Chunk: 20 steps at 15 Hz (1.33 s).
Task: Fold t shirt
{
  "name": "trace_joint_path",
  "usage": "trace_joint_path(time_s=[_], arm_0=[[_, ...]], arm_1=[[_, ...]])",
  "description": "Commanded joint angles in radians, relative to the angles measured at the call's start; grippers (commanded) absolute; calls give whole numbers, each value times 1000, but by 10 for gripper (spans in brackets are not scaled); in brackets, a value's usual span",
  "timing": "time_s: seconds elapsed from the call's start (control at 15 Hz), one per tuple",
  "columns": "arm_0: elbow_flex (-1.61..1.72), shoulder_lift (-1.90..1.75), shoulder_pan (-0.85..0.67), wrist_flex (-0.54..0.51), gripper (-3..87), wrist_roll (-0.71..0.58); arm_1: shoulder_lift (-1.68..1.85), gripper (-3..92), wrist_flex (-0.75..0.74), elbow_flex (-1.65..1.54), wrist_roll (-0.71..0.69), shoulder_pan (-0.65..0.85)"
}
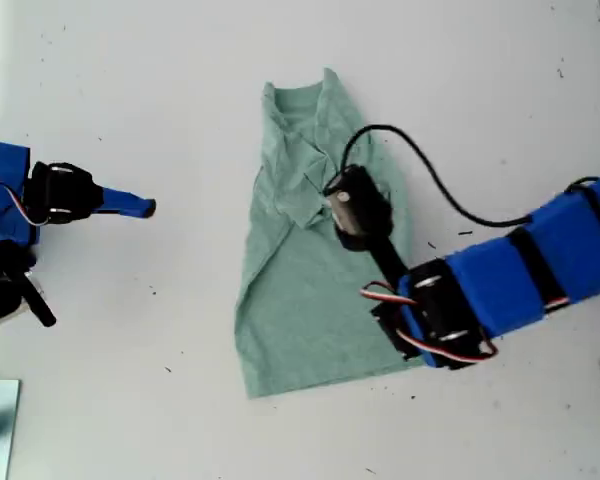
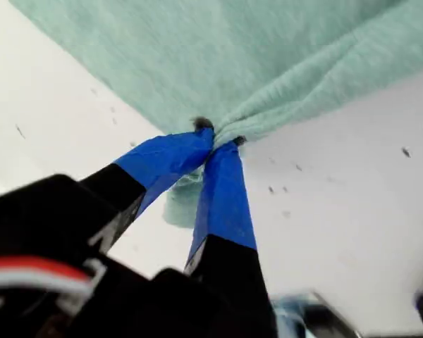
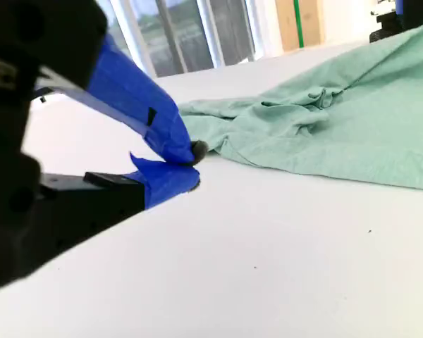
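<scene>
First wrist view shows you my first hand (image 2: 217, 141) pinching the t shirt (image 1: 315, 260) while my second hand (image 3: 187, 163) sits closed, empty, on the bench (image 1: 130, 90).

T shirt (image 1: 300, 300) mid-table (image 1: 130, 90), between 2 arms

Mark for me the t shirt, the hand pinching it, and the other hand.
t shirt (image 1: 305, 320): exterior view, on the flat lower body panel.
my first hand (image 2: 217, 141): first wrist view, between the blue tips shut on bunched cloth.
my second hand (image 3: 190, 162): second wrist view, between the blue tips, off the cloth.
</scene>
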<state>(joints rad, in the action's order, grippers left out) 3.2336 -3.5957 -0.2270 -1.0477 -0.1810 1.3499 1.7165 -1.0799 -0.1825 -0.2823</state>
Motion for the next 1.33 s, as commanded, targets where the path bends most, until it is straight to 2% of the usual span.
trace_joint_path(time_s=[0.0, 0.2, 0.27, 0.33, 0.47, 0.67, 0.8, 0.93, 1.0, 1.13, 1.27], arm_0=[[11, -8, 3, 20, -2, 0], [11, -8, -5, 20, -2, -5], [11, -8, -5, 20, -2, -5], [11, -8, -2, 20, -2, -5], [11, -8, 6, 20, 0, -5], [11, -8, 38, 20, -1, -5], [9, -8, 3, 20, -1, -5], [9, -8, -8, 20, -1, -5], [9, -8, -2, 20, -1, -5], [9, -8, 6, 20, -1, 6], [-6, -5, 17, 23, -2, 31]], arm_1=[[-55, -8, -72, 161, -12, 26], [-74, -5, -225, 18, -6, 25], [-81, 149, -270, 20, -23, 14], [-78, 191, -273, 41, -48, 2], [2, 258, -181, 103, -64, -15], [321, 229, 11, 29, -80, 9], [669, 150, -35, -445, -132, 107], [1065, 105, -331, -1058, -238, 241], [1259, 71, -417, -1295, -272, 308], [1617, 30, -454, -1658, -325, 426], [1795, 25, -466, -1845, -330, 474]])
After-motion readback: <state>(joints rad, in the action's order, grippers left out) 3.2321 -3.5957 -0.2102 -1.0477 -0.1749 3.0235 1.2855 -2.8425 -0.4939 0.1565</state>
